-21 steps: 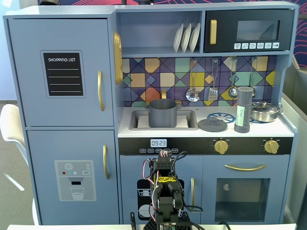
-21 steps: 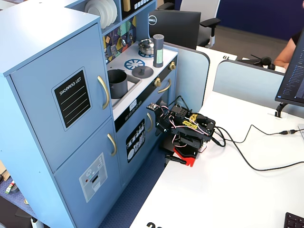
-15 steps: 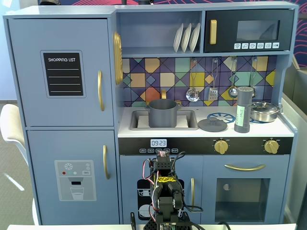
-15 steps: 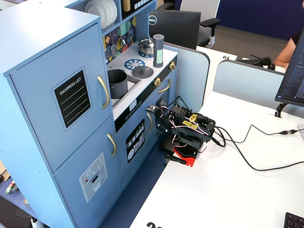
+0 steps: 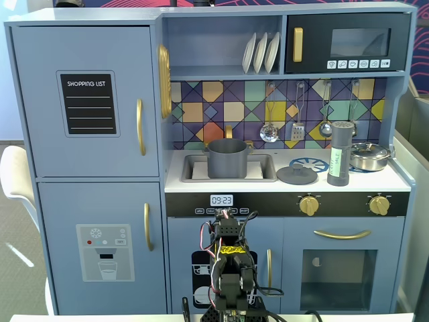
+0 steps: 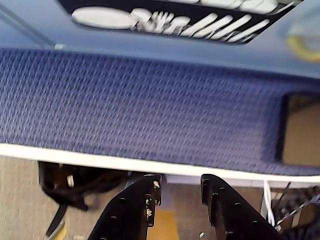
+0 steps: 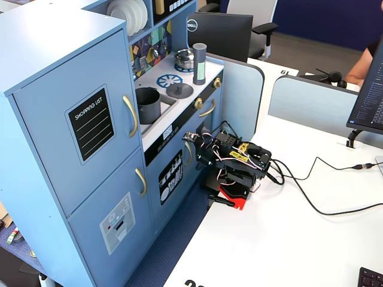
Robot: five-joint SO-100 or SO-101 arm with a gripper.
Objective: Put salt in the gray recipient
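The salt shaker (image 5: 340,154) is a tall grey cylinder that stands upright on the toy kitchen's counter, right of the stove burner; it also shows in the other fixed view (image 7: 199,63). The grey pot (image 5: 226,157) sits in the sink, also seen in the side fixed view (image 7: 148,104). Its grey lid (image 5: 297,175) lies on the counter between pot and shaker. My arm (image 5: 228,268) is folded low in front of the kitchen, far below both. In the wrist view my gripper (image 6: 180,186) points at the blue carpet, with the jaws apart and empty.
A steel pan (image 5: 369,155) sits right of the shaker. Utensils (image 5: 298,127) hang on the tiled back wall and plates (image 5: 261,52) stand on the shelf. The arm stands on a white table (image 7: 281,239) with cables (image 7: 323,203); a black bag (image 6: 75,182) lies on the floor.
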